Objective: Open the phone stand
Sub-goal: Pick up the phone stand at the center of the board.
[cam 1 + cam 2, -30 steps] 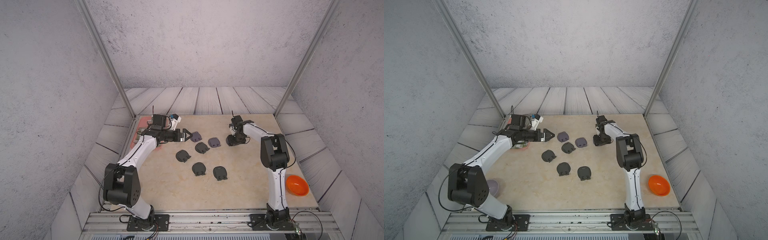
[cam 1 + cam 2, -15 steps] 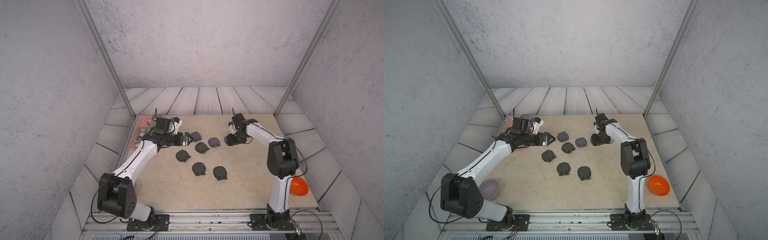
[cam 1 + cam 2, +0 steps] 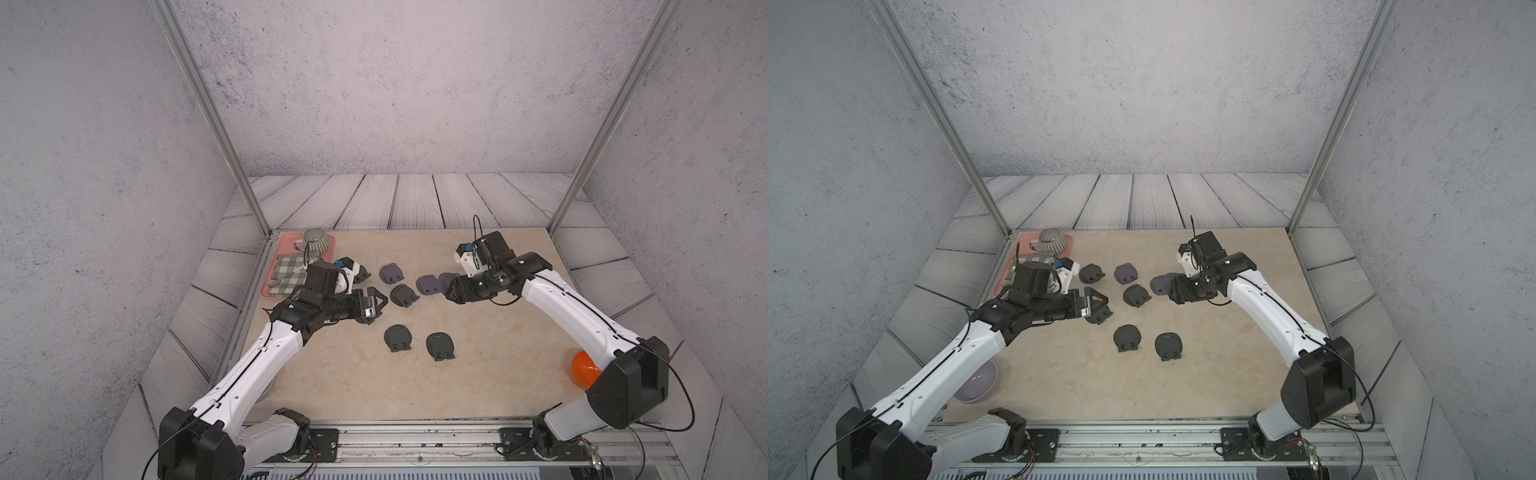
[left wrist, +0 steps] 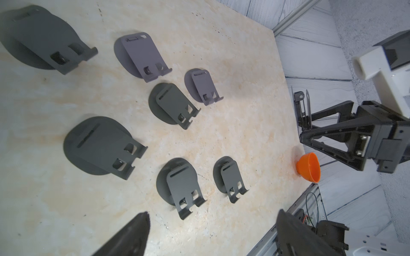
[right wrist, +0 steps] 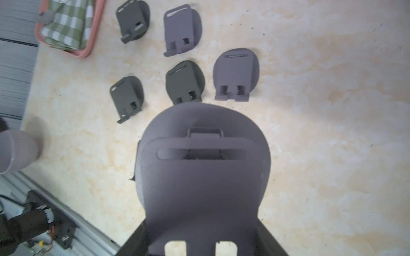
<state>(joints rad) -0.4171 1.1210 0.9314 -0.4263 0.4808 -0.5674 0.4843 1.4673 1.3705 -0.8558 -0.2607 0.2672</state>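
Clamping purple phone stand [image 5: 204, 177]: right claw [image 3: 453, 291]; left claw [image 3: 377, 306] spread wide (empty).

I'm driving a robot lab cell here, a staged booth, not a home. Grey textured backdrop walls [image 3: 395, 83] are framed by bare aluminium posts [image 3: 208, 112], and plank-print panels [image 3: 415, 203] ring a marble-look tabletop [image 3: 353, 382]. The white left arm [image 3: 257, 361] and right arm [image 3: 573, 316] are mounted on a metal rail [image 3: 415, 440] at the front edge, with loose wiring [image 3: 1029, 451] exposed. A batch of near-identical phone stands [image 3: 397, 337] is laid out — reads as a data-collection set-up.
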